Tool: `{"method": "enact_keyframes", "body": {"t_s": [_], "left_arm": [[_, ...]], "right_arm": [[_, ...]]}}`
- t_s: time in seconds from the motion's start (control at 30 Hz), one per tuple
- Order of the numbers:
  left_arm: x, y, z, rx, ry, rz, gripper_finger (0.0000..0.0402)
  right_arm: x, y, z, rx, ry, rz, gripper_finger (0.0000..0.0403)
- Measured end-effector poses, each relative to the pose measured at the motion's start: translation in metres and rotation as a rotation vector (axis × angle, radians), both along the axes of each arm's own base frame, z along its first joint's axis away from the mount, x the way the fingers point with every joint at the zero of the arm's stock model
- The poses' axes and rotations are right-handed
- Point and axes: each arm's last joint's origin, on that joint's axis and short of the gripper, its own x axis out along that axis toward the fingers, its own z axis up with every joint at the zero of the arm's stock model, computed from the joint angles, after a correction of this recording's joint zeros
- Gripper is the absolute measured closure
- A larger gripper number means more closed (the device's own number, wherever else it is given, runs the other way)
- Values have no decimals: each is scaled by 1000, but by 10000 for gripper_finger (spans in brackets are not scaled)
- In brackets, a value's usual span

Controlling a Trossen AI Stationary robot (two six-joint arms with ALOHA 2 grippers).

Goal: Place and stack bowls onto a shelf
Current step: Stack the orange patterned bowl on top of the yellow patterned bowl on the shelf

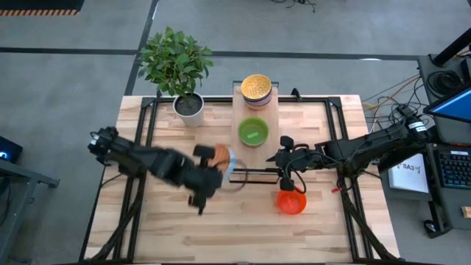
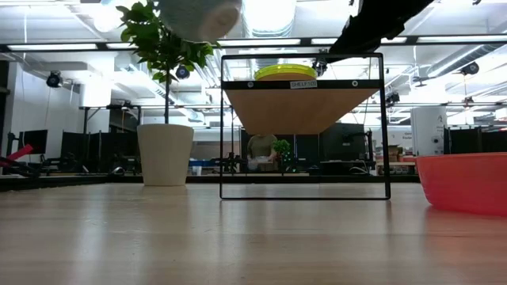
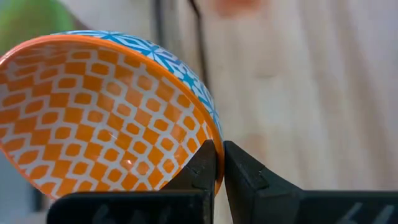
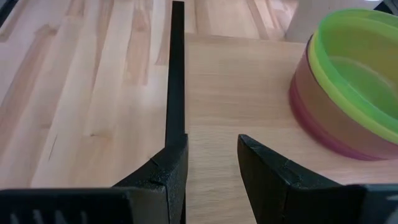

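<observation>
My left gripper [image 1: 223, 165] is shut on a bowl [image 3: 106, 112] that is orange and white inside and blue-patterned outside. It is held in the air beside the shelf's left side [image 1: 221, 155] and shows from below in the low view [image 2: 198, 16]. The shelf [image 1: 254, 110] is a raised pale plank in a dark frame [image 2: 305, 107]. A yellow bowl stack [image 1: 255, 87] and a green-topped stack [image 4: 348, 106] stand on it. A red bowl [image 1: 291, 201] sits on the table. My right gripper [image 4: 212, 165] is open over the shelf's near end [image 1: 280, 157]. My left gripper [image 3: 219, 165] pinches the bowl's rim [image 3: 216, 140], one finger inside the bowl and the other finger [image 3: 249, 177] on its blue outer wall. The bowl is lifted clear of the table, with its open side tipped toward the table's left.
A white pot [image 1: 189, 107] with a leafy plant stands at the table's far edge, left of the shelf. The shelf's dark frame bar [image 4: 176, 74] runs along its edge. Bare wood [image 1: 221, 228] lies along the table's near side. Desks and cables are off the right edge.
</observation>
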Motion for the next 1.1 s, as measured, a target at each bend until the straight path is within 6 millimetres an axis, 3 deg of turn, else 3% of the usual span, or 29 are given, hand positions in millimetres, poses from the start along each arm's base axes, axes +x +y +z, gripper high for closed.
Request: {"method": "enact_keyframes", "body": {"t_s": [0.33, 0.6, 0.8, 1.1], "left_arm": [[30, 86, 41, 284, -150, -90, 401], [40, 156, 73, 340, -344, -49, 401], [34, 194, 76, 323, -354, 18, 401], [36, 242, 63, 256, -372, 26, 401]], "right_arm": [[-4, 1, -3, 30, 2, -11, 271], [-6, 6, -3, 42, 0, 2, 271], [-6, 7, -3, 44, -2, 6, 271], [-5, 7, -3, 41, -7, 11, 271]]}}
